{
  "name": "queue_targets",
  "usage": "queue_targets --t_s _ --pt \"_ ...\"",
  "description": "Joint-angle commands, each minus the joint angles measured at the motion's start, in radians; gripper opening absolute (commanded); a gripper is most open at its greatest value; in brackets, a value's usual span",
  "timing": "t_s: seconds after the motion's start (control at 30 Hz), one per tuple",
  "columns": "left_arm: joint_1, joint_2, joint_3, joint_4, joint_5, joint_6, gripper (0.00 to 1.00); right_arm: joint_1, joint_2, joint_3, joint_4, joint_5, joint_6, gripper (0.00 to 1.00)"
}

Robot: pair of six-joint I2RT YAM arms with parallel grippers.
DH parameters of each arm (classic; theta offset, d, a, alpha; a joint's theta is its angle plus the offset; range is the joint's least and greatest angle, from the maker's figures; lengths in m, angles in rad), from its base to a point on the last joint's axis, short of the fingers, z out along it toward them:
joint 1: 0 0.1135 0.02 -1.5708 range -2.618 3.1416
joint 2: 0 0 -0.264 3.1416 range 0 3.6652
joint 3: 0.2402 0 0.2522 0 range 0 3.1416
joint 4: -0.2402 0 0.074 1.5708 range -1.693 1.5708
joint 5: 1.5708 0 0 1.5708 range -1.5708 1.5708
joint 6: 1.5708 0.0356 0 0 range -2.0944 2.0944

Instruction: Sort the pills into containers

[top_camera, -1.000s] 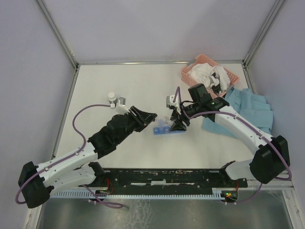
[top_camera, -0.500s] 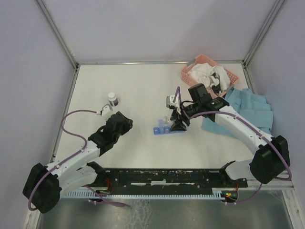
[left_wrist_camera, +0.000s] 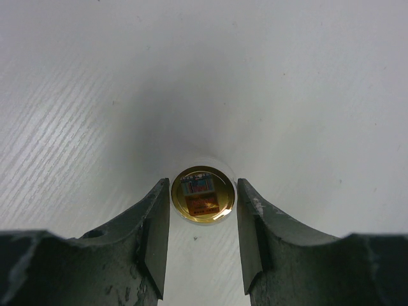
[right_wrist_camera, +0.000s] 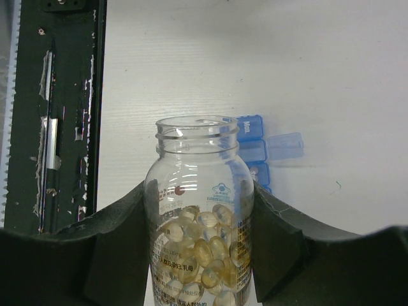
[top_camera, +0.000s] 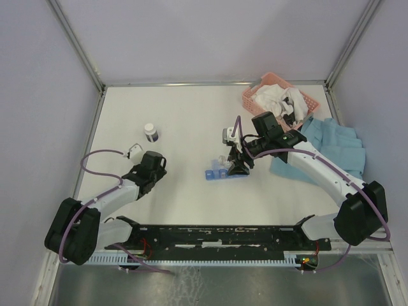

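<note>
Right tool (right_wrist_camera: 199, 197) clamps an open bottle (right_wrist_camera: 197, 166) (pills (right_wrist_camera: 204, 255) inside) beside containers (right_wrist_camera: 258, 150) — left tool (left_wrist_camera: 203, 192) pinches a cap (left_wrist_camera: 203, 197).

Pale yellowish oval pills (right_wrist_camera: 199, 245) heaped inside a clear, uncapped bottle (right_wrist_camera: 197, 185). Narrow blue plastic pill-organiser strip (right_wrist_camera: 253, 151) lies flat on the table (right_wrist_camera: 331, 70), one lid open.

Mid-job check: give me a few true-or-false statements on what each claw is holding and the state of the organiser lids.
1. The right claw grips a clear plastic bottle with its cap off. True.
2. That bottle is empty. False: yellowish pills fill its lower part.
3. Every lid on the blue plastic pill-organiser strip is closed. False: one lid is flipped open.
4. The left claw grips a small round gold-faced cap. True.
</note>
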Motion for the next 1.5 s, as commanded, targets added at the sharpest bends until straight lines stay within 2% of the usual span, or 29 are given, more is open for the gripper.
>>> queue_targets --t_s 0.0,0.53,0.97,1.07,1.23,1.3,1.4,1.47 --pt "0.026 0.028 0.057 0.067 -0.029 0.051 0.14 -0.002 -0.023 0.023 0.008 -0.03 0.001 0.01" --pt "0.057 0.134 0.109 0.038 0.023 0.035 0.14 -0.002 -0.011 0.026 0.002 -0.036 -0.005 0.01" --pt "0.06 0.14 0.119 -0.013 -0.005 -0.016 0.23 -0.001 -0.009 0.027 -0.003 -0.037 -0.008 0.01" --pt "0.062 0.159 0.141 -0.067 -0.028 -0.046 0.37 -0.002 -0.014 0.028 -0.004 -0.038 -0.008 0.01" --pt "0.065 0.197 0.174 -0.1 -0.026 -0.046 0.43 -0.001 -0.019 0.027 -0.004 -0.037 -0.008 0.01" --pt "0.065 0.198 0.176 -0.103 -0.029 -0.046 0.63 -0.001 -0.021 0.027 -0.004 -0.036 -0.01 0.01" --pt "0.065 0.182 0.168 -0.103 -0.034 -0.05 0.76 -0.001 -0.02 0.028 -0.004 -0.036 -0.011 0.01" --pt "0.065 0.167 0.158 -0.103 -0.038 -0.057 0.8 -0.001 -0.02 0.028 -0.005 -0.036 -0.01 0.01"
